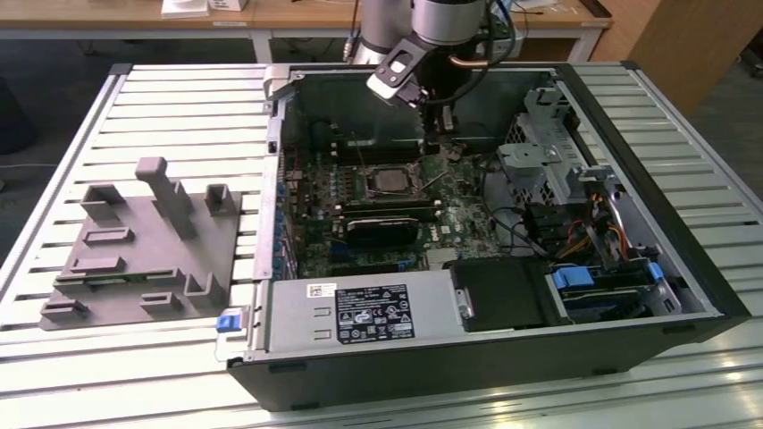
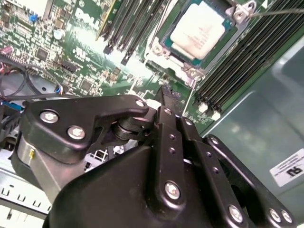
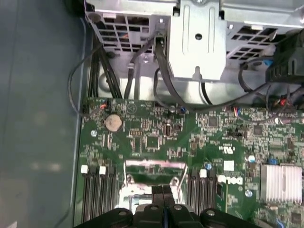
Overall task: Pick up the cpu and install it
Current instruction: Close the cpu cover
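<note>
The cpu (image 2: 197, 29), a pale silver square chip, lies flat in the motherboard socket (image 2: 164, 50), and it appears as a small grey square (image 1: 388, 181) in the exterior view. My gripper (image 1: 444, 147) hangs inside the open computer case, just above the board and slightly to the exterior view's right of the socket. Its black fingers (image 3: 159, 191) are pressed together with nothing between them. In the second wrist view the gripper (image 2: 167, 93) ends a short way from the socket's corner. A thin metal lever (image 2: 278, 11) stands beside the socket.
Memory slots (image 2: 237, 76) flank the socket. A metal drive cage (image 3: 197, 42) with black cables (image 3: 161, 71) stands at one end of the case. A silver heatsink (image 3: 281, 183) sits on the board. A grey fixture (image 1: 143, 246) lies on the slatted table outside the case.
</note>
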Controlling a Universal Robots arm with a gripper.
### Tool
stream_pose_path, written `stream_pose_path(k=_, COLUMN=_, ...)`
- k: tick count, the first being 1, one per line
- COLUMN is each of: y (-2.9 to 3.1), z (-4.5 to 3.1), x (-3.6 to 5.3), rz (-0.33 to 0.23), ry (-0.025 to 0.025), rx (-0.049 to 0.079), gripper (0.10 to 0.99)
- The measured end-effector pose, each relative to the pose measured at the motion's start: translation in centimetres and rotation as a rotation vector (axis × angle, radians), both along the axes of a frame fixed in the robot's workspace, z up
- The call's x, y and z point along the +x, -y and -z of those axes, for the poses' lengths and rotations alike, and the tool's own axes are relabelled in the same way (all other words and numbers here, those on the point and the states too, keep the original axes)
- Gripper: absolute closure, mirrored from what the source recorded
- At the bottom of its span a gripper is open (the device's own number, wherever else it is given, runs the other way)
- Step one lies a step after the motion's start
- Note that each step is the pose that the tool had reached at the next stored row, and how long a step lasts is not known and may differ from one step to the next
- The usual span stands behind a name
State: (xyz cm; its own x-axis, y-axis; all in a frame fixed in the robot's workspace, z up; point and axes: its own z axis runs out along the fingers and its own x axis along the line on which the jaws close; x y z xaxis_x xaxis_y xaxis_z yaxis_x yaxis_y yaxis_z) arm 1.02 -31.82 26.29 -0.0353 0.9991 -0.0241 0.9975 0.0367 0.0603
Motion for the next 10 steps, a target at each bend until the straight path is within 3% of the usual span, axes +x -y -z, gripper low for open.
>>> stream_pose_path(k=10, y=-0.24, z=0.24, x=1.50, rz=0.000, ry=-0.0001, rx=0.000, gripper=0.980)
